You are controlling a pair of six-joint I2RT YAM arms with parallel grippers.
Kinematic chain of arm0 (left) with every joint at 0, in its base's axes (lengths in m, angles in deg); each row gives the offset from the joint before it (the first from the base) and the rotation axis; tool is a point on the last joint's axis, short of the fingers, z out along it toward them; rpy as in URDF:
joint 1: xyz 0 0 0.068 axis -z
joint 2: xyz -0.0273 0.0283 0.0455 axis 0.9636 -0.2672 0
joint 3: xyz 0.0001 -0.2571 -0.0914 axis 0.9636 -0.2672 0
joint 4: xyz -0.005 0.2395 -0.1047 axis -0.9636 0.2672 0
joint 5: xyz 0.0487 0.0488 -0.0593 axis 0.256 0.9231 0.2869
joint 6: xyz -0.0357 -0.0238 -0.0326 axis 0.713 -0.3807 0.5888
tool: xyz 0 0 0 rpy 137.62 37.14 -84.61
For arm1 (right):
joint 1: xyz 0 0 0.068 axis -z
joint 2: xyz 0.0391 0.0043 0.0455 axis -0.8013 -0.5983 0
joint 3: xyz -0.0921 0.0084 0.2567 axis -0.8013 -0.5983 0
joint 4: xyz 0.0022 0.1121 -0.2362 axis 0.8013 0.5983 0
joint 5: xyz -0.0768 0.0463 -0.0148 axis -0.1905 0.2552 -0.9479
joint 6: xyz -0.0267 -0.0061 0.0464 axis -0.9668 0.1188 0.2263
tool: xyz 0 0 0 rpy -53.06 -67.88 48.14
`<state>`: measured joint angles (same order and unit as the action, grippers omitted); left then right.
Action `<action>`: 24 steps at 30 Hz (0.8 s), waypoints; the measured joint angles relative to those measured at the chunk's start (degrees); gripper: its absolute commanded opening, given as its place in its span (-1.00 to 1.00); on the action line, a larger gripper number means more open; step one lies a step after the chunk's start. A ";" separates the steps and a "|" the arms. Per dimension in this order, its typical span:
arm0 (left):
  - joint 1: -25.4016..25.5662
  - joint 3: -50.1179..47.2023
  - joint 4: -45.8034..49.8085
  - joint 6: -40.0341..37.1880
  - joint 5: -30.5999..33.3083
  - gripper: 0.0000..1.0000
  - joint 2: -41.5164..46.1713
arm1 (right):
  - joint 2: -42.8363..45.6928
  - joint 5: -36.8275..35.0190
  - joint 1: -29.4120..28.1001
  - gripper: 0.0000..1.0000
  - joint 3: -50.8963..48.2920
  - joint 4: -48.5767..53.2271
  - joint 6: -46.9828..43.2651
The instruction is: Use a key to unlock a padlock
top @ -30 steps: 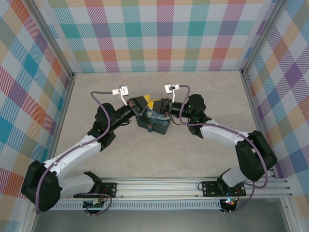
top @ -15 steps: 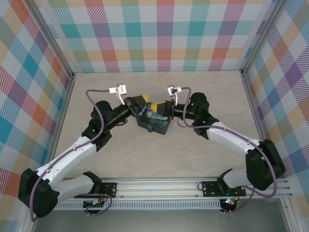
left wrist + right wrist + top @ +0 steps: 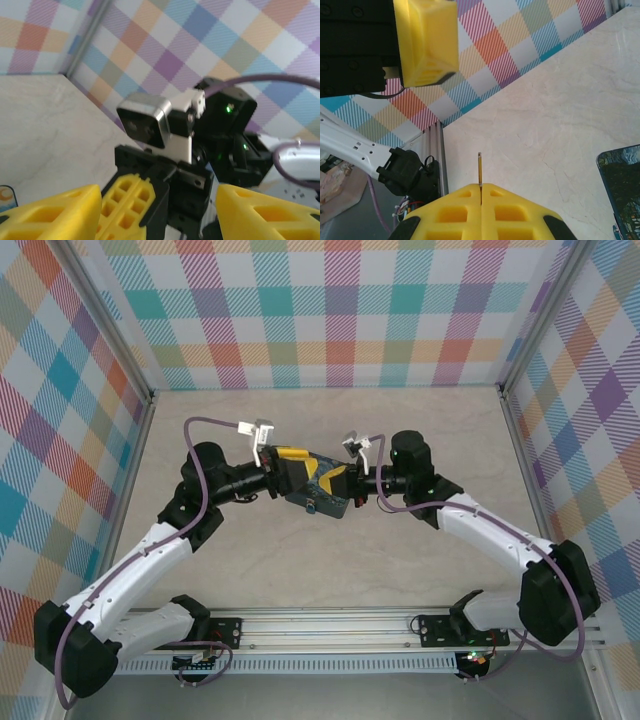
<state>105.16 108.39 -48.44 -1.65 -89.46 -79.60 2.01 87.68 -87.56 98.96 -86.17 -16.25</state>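
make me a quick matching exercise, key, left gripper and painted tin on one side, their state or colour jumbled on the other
1. key
2. left gripper
3. painted tin

A. open, yellow fingers wide apart
B. dark blue
C. pinched in the shut right gripper, tip sticking out

Pairs: 1-C, 2-A, 3-B

Pastel plaid walls (image 3: 340,310) enclose a pale marbled tabletop (image 3: 430,425) under soft, even light.
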 measured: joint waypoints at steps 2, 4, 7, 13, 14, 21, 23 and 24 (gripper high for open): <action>0.00 0.72 1.31 -1.66 -1.95 0.13 -0.72 | 0.48 0.33 0.00 -0.89 0.02 0.02 -0.57; 0.00 0.98 1.97 -2.91 -3.23 0.09 -1.42 | 0.96 0.72 0.00 -0.89 0.02 0.00 -0.61; 0.00 1.01 2.91 -3.91 -4.61 0.05 -2.49 | 1.42 1.51 0.00 -0.89 0.07 -0.02 -0.57; 0.00 1.01 2.97 -4.37 -5.79 -0.10 -3.34 | 1.55 2.19 0.00 -0.88 0.94 -0.37 -0.50; 0.00 1.01 2.97 -4.46 -6.01 -0.15 -3.34 | 1.55 2.21 0.00 -0.88 1.07 -0.70 -0.44; 0.00 1.01 2.73 -4.52 -5.90 -0.33 -3.43 | 1.55 3.06 0.00 -0.88 1.18 -1.70 0.94; 0.00 1.01 2.60 -4.52 -5.77 -0.29 -3.43 | 1.55 3.21 0.00 -0.88 1.18 -1.77 1.01; 0.00 1.01 2.54 -4.52 -5.62 -0.27 -3.43 | 1.55 3.21 0.00 -0.88 1.18 -1.81 1.05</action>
<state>105.16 109.39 -45.91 -6.17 -95.08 -83.03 3.57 90.89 -87.56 100.14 -87.99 -15.20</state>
